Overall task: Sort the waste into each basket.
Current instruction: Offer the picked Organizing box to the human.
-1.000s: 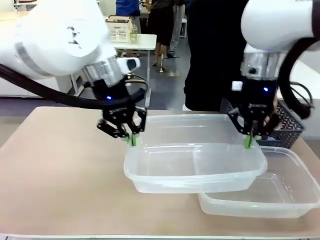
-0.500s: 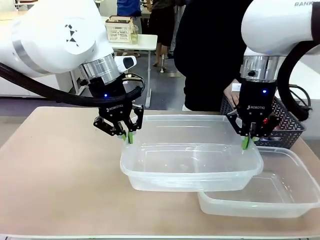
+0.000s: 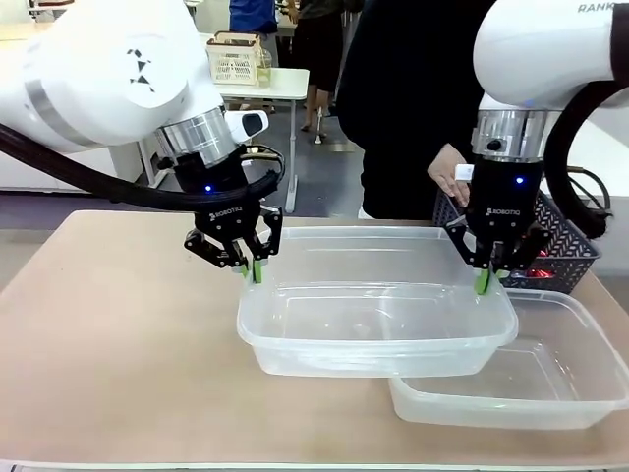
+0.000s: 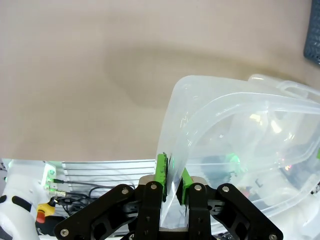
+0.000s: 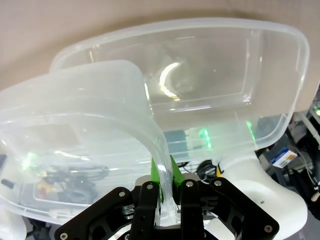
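**Both grippers pinching the raised tub**

I see a clear rectangular plastic tub with rounded corners (image 3: 373, 356) held off the tan table (image 3: 118, 344). Its right end overlaps a second clear tub (image 3: 511, 408) that rests on the table. Compared with a second ago, the raised tub has barely moved. A person's hand (image 3: 447, 175) now shows behind it. My left gripper (image 3: 254, 272) points down, its pads clamped on the raised tub's left rim. My right gripper (image 3: 482, 282) hangs vertical and pinches the right rim, above the second clear tub.
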Robot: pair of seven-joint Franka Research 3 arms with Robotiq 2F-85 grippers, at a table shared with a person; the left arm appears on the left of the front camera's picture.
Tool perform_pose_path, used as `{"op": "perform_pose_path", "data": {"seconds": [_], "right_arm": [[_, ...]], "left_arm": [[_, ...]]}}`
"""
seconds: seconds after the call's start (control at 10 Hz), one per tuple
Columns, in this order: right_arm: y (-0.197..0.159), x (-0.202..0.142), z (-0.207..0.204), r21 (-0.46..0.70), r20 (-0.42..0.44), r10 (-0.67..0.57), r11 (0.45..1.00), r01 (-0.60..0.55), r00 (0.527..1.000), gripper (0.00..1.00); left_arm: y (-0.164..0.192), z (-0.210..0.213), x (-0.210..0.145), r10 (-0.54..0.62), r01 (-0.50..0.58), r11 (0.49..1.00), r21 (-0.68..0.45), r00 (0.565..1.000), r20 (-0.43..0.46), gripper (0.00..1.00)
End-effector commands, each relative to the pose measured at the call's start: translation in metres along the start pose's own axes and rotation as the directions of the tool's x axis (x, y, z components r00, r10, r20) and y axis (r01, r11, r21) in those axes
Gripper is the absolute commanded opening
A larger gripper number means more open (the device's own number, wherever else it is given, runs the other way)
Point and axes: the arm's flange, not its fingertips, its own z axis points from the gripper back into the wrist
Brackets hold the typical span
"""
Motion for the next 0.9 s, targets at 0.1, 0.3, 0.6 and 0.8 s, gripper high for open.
{"op": "perform_pose_path", "data": {"seconds": [0.1,0.3,0.6,0.8], "right_arm": [[-0.002,-0.0006,0.0046,-0.009,0.0,0.0,1.0,0.0,1.0,0.06],[-0.002,-0.0006,0.0046,-0.009,0.0,0.0,1.0,0.0,1.0,0.06],[-0.002,-0.0006,0.0046,-0.009,0.0,0.0,1.0,0.0,1.0,0.06],[-0.002,-0.0006,0.0046,-0.009,0.0,0.0,1.0,0.0,1.0,0.06]], "left_arm": [[0.001,0.0045,-0.0042,0.013,-0.013,1.0,-0.006,1.0,-0.001,0.09],[0.001,0.0045,-0.0042,0.013,-0.013,1.0,-0.006,1.0,-0.001,0.09],[0.001,0.0045,-0.0042,0.013,-0.013,1.0,-0.006,1.0,-0.001,0.09],[0.001,0.0045,-0.0042,0.013,-0.013,1.0,-0.006,1.0,-0.001,0.09]]}}
